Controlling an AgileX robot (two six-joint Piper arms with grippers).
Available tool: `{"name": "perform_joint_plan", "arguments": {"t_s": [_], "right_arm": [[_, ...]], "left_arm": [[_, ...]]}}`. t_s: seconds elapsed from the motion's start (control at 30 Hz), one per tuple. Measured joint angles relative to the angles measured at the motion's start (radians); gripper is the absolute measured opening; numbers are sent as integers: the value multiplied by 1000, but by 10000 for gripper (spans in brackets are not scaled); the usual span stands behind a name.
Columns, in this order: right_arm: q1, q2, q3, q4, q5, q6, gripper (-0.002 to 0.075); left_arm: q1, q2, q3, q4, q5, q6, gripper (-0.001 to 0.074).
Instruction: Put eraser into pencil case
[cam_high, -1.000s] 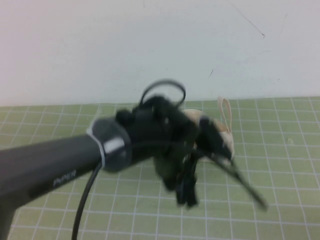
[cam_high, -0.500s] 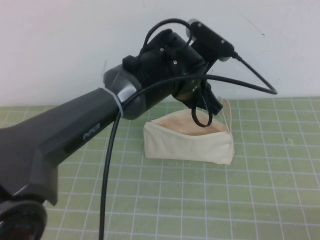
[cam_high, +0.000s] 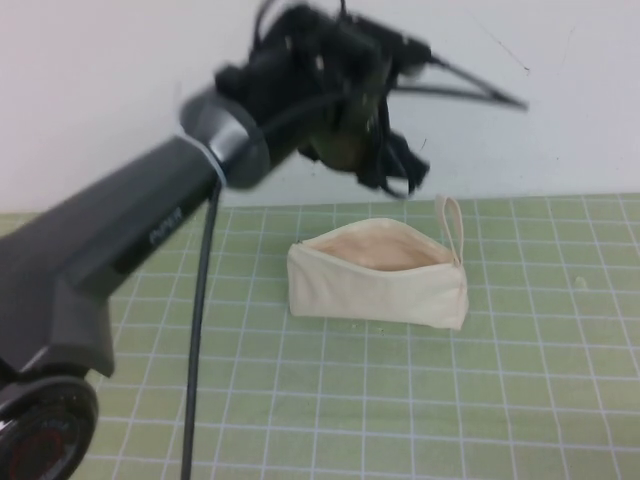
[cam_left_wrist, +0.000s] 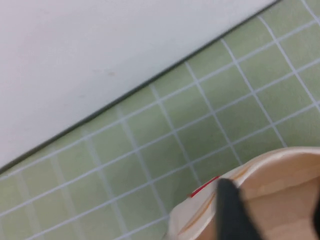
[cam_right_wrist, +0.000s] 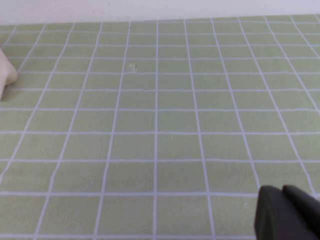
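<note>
The cream-white pencil case (cam_high: 375, 280) lies on the green grid mat with its zip open, showing its peach lining, and its loop strap (cam_high: 452, 222) at the right end. My left gripper (cam_high: 393, 168) hangs in the air above the case's back edge. In the left wrist view the case's open mouth (cam_left_wrist: 280, 190) lies below my left gripper (cam_left_wrist: 272, 220), whose dark fingers (cam_left_wrist: 230, 212) stand apart with nothing between them. The eraser shows in no view. My right gripper (cam_right_wrist: 287, 212) is shut and empty, low over bare mat, out of the high view.
The white wall (cam_high: 150, 90) stands just behind the mat's back edge. The green mat (cam_high: 450, 400) lies in front of and to the right of the case. A corner of the case (cam_right_wrist: 6, 72) shows at the edge of the right wrist view.
My left arm has risen from low in front of the case to well above it, uncovering the open case. The case has not moved.
</note>
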Motion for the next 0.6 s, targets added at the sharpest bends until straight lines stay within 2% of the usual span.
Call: {"name": "perform_joint_plan", "arguments": {"t_s": [0.13,0.2,0.33,0.5,0.6], "right_arm": [[0,0,0,0,0,0,-1],[0,0,0,0,0,0,-1],[0,0,0,0,0,0,-1],[0,0,0,0,0,0,-1],[0,0,0,0,0,0,-1]], "left_arm": [[0,-61,-103,9,134,7,111],[0,-122,-116,13,172,14,51],[0,-283,-126,35,208,39,8],[0,-494,-123,54,215,72,0],[0,-630,-65,49,215,116,0]]}}
